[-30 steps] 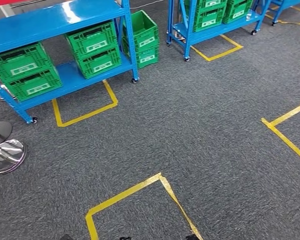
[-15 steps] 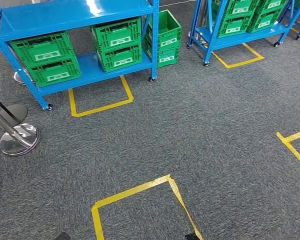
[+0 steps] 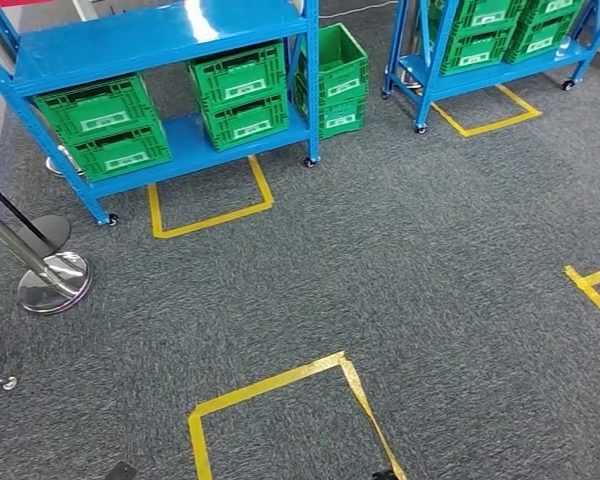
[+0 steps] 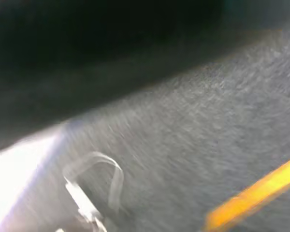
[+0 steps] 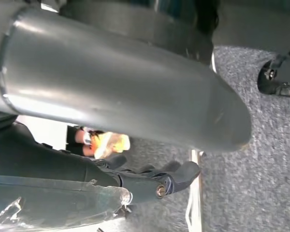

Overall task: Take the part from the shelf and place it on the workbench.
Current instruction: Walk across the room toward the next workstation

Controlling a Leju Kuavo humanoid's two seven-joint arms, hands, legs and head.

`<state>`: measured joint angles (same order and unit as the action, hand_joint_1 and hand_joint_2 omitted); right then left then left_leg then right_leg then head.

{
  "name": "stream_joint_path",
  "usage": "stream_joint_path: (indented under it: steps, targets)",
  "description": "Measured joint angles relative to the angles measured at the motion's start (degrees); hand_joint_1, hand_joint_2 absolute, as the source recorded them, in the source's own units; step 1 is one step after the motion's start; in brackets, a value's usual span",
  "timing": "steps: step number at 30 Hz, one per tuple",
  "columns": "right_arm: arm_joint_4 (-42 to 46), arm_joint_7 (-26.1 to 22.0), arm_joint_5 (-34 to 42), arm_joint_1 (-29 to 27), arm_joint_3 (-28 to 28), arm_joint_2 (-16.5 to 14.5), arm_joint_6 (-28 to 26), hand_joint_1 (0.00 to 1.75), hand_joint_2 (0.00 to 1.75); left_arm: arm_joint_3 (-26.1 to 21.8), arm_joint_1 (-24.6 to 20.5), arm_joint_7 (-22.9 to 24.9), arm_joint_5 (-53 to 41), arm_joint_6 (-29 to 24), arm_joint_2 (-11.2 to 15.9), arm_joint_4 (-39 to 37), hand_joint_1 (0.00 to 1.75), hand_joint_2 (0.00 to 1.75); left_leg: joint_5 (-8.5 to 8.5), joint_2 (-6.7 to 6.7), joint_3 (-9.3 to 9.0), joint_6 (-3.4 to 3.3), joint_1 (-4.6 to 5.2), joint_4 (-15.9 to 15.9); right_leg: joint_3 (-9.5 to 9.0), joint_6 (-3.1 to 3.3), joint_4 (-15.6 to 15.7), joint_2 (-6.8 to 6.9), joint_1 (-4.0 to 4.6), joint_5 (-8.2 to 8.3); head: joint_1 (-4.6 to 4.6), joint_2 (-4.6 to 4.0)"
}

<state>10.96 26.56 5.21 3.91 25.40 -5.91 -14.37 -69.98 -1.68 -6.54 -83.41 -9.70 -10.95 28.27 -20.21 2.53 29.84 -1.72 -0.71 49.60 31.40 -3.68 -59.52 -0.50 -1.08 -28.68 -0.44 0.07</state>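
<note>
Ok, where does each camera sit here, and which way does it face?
Head view: high on the body, facing forward and down at grey carpet and a blue shelf holding green crates.
Left wrist view: blurred, facing carpet and yellow tape.
Right wrist view: behind the right hand, its fingers over carpet.
Head and left wrist views both show taped carpet.

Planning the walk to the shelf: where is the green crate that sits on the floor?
In the head view, the floor crate stack sits upper centre, just right of the near blue shelf.
</note>
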Motion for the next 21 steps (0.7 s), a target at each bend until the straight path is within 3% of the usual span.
stream_joint_path:
  steps: [2,3,4,5,6,7,8,9,10,11,12,13,15,16,18,19,20,21]
  targets:
    - [-0.08,-0.01,0.58,-0.3,-0.45,-0.04,-0.36,0.0,0.0,-1.31,-0.17,-0.48,0.73,-1.52,-2.38,-1.28,0.0,0.0,0.39,0.33,-0.25,0.99,-0.49,-0.57,2.83,-0.89,-6.22,0.04,-0.3,-3.6,0.19,0.0]
    - [-0.13,-0.01,0.71,-0.43,-0.6,-0.04,-0.42,0.0,0.0,-1.78,-0.13,-0.59,0.86,-1.81,-3.24,-1.96,0.0,0.0,0.35,0.58,-0.17,1.54,-0.82,-0.45,4.03,-1.39,-8.86,0.05,-0.54,-4.66,0.22,0.0]
    - [-0.15,-0.01,0.79,-0.54,-0.72,-0.04,-0.45,0.0,0.0,-2.19,-0.04,-0.64,0.95,-1.9,-3.87,-2.55,0.0,0.0,0.23,0.89,-0.07,2.08,-1.24,-0.2,4.39,-1.94,-9.83,0.05,-0.83,-4.63,0.23,0.0]
    - [-0.16,0.01,0.84,-0.67,-0.83,-0.04,-0.46,0.0,0.0,-2.55,0.01,-0.66,1.03,-1.95,-4.4,-3.05,0.0,0.0,0.04,1.34,0.07,2.71,-1.76,0.26,3.57,-2.55,-8.56,0.02,-1.23,-3.44,0.21,0.0]
    - [-0.17,0.02,0.86,-0.79,-0.93,-0.03,-0.47,0.0,0.0,-2.84,-0.01,-0.68,1.09,-1.95,-4.76,-3.43,0.0,0.0,-0.32,1.92,0.35,3.49,-2.4,1.05,1.71,-3.29,-5.38,-0.26,-1.76,-1.61,0.23,0.0]
    - [-0.18,0.02,0.88,-0.88,-1.0,-0.1,-0.46,0.0,0.0,-3.08,-0.09,-0.71,1.11,-1.99,-4.84,-3.68,0.0,0.0,-0.77,2.57,0.81,4.35,-2.92,2.08,-0.08,-4.17,-2.45,-1.3,-2.07,-0.59,0.3,0.0]
    - [-0.2,0.02,0.9,-0.99,-1.11,-0.19,-0.47,0.0,0.0,-3.29,-0.2,-0.72,1.14,-2.03,-4.83,-3.86,0.0,0.0,-1.36,3.18,1.42,5.22,-3.27,3.39,-1.46,-4.35,-0.09,-2.25,-2.38,-0.05,0.64,0.0]
    - [-0.24,-0.01,0.91,-1.08,-1.22,-0.27,-0.5,0.0,0.0,-3.46,-0.27,-0.75,1.16,-2.1,-4.74,-3.96,0.0,0.0,-1.73,3.68,2.02,5.91,-3.36,4.55,-2.05,-3.96,0.85,-3.02,-2.55,-0.23,0.83,0.0]
    - [-0.29,-0.03,0.92,-1.15,-1.32,-0.36,-0.54,0.0,0.0,-3.62,-0.26,-0.77,1.17,-2.16,-4.61,-4.02,0.0,0.0,-1.85,4.03,2.47,6.4,-3.22,5.34,-1.96,-3.17,0.37,-3.39,-2.52,-0.92,0.83,0.0]
    - [-0.34,0.01,0.94,-1.21,-1.42,-0.4,-0.58,0.0,0.0,-3.77,-0.15,-0.78,1.19,-2.19,-4.62,-4.09,0.0,0.0,-1.72,4.3,2.83,6.72,-3.04,5.79,-1.96,-2.06,-0.05,-2.84,-2.56,-0.99,0.58,0.0]
    - [-0.38,0.06,0.95,-1.22,-1.48,-0.42,-0.58,0.0,0.0,-3.94,-0.03,-0.8,1.19,-2.2,-4.64,-4.16,0.0,0.0,-1.48,4.3,3.04,6.85,-2.89,5.88,-1.97,-1.38,-0.54,-2.18,-2.5,-1.06,0.03,0.0]
    - [-0.4,0.11,0.97,-1.21,-1.53,-0.45,-0.55,0.0,0.0,-4.08,0.03,-0.8,1.19,-2.2,-4.7,-4.24,0.0,0.0,-1.61,3.35,3.4,6.83,-2.68,6.36,-2.07,-0.99,-0.8,-1.51,-2.38,-1.09,-0.48,0.0]
    - [-0.4,0.18,0.98,-1.22,-1.64,-0.49,-0.54,0.0,0.0,-4.24,-0.14,-0.81,1.19,-2.19,-4.81,-4.39,0.0,0.0,-3.81,0.34,5.57,6.34,-2.16,10.5,-2.16,-0.33,-0.82,0.05,-2.02,-1.15,-1.13,0.0]
    - [-0.42,0.17,0.98,-1.24,-1.71,-0.5,-0.58,0.0,0.0,-4.24,-0.33,-0.83,1.19,-2.19,-4.86,-4.45,0.0,0.0,-5.71,-1.11,7.54,5.93,-1.84,14.49,-2.2,-0.04,-0.76,0.86,-1.75,-1.27,-1.3,0.0]
    - [-0.46,0.17,0.99,-1.22,-1.84,-0.5,-0.61,0.0,0.0,-4.26,-0.55,-0.98,1.38,-2.12,-4.91,-4.54,0.0,0.0,-8.81,-1.85,11.74,5.21,-1.45,22.77,-2.27,0.52,-0.69,2.34,-1.15,-1.62,-1.34,0.0]
    - [-0.48,0.17,1.02,-1.16,-1.87,-0.5,-0.6,0.0,0.0,-4.3,-0.52,-1.1,1.54,-2.06,-4.92,-4.59,0.0,0.0,-9.0,-1.87,12.88,4.83,-1.3,24.91,-2.37,0.79,-0.69,2.82,-0.91,-1.84,-1.34,0.0]
    - [-0.49,0.17,1.06,-1.09,-1.88,-0.5,-0.58,0.0,0.0,-4.35,-0.46,-1.22,1.71,-1.97,-4.91,-4.65,0.0,0.0,-8.05,-1.88,12.98,4.42,-1.14,24.87,-2.54,0.97,-0.69,3.14,-0.74,-2.06,-1.34,0.0]
    - [-0.49,0.17,1.1,-1.01,-1.88,-0.5,-0.55,0.0,0.0,-4.43,-0.4,-1.31,1.86,-1.91,-4.9,-4.7,0.0,0.0,-6.18,-1.91,12.09,3.97,-0.95,22.75,-2.82,1.05,-0.68,3.31,-0.65,-2.29,-1.34,0.0]
